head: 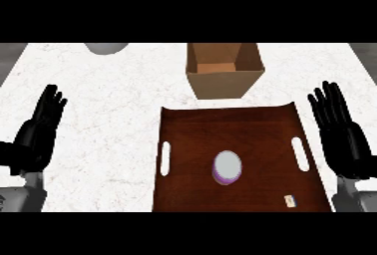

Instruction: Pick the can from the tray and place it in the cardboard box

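A can (227, 168) with a pale grey top and purple side stands upright near the middle of the dark brown wooden tray (199, 129). Beyond the tray's far edge sits the open cardboard box (224, 78), with nothing visible inside. My left hand (37, 137) is at the view's left edge, fingers straight and pointing up, well away from the tray. My right hand (341, 134) is just right of the tray, also with straight fingers, holding nothing.
The tray has slot handles on its left (165, 158) and right (299, 153) sides and a small pale tag (290, 200) near its front right corner. A grey rounded object (104, 47) shows at the counter's far left edge. White speckled counter (110, 109) surrounds everything.
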